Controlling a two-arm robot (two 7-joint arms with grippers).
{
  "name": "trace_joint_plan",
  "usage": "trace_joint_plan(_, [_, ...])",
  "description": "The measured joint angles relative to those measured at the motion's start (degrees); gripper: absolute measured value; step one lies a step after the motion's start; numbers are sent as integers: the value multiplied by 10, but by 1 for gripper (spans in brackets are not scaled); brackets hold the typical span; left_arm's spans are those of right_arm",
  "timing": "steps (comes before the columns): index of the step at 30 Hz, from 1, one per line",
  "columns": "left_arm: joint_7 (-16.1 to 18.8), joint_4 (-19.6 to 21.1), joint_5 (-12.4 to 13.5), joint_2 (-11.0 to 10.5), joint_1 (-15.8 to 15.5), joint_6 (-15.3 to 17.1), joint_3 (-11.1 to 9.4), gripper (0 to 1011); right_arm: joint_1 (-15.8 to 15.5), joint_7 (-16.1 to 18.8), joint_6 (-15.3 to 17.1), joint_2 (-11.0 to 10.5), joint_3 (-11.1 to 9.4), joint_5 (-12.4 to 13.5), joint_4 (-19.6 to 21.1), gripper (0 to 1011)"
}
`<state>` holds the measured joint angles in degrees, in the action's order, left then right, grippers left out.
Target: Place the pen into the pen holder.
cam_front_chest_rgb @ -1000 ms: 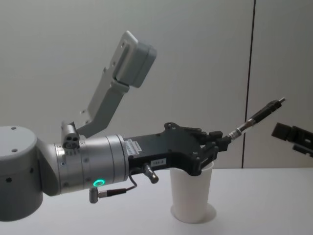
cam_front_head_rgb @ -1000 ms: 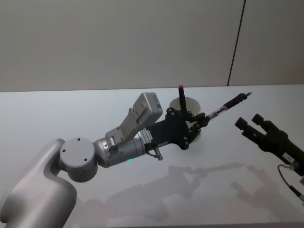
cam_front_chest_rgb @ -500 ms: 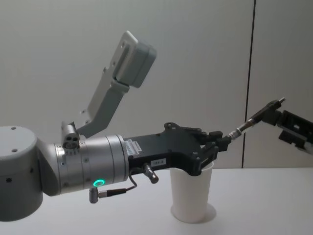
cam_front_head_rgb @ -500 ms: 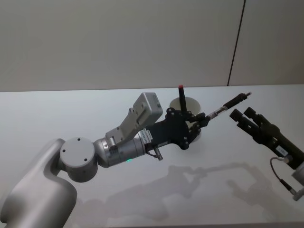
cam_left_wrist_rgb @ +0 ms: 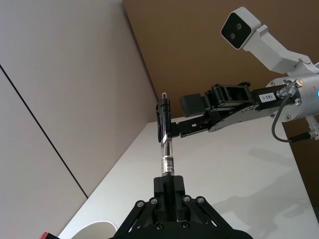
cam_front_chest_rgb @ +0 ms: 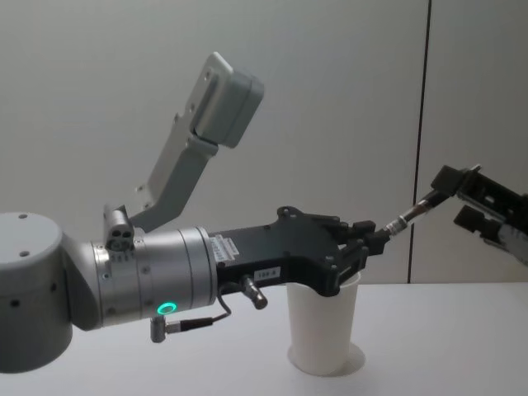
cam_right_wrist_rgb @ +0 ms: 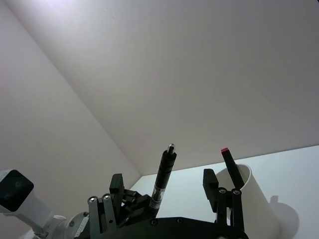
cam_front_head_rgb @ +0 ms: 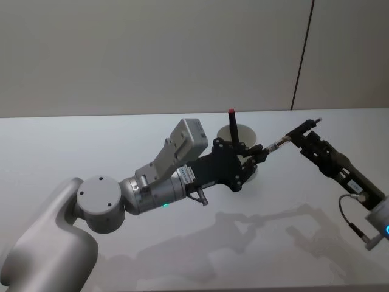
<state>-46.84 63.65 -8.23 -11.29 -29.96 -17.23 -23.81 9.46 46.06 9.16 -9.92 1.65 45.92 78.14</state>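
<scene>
The pen (cam_front_head_rgb: 285,139) is grasped by the left pincer (cam_front_head_rgb: 260,153) and offered rightward between the released fingers of the right pincer (cam_front_head_rgb: 302,137) for handover, near the pen holder (cam_front_chest_rgb: 323,326)

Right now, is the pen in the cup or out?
Out. The left gripper holds the pen in the air beside the cup, its far end between the right gripper's fingers.

The right tool (cam_front_head_rgb: 307,141) has moved in, its open fingers now straddling the pen (cam_front_head_rgb: 290,136) tip.

Left pincer (cam_front_head_rgb: 260,153) clamped, arm outstretched; right pincer (cam_front_head_rgb: 304,137) spread, facing it.
</scene>
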Motion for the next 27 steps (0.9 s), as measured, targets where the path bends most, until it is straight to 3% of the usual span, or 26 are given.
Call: trace_joint_plan(27, [0,0,0,0,0,0,0,122,36,18,-13,11,22,40,-63,1001])
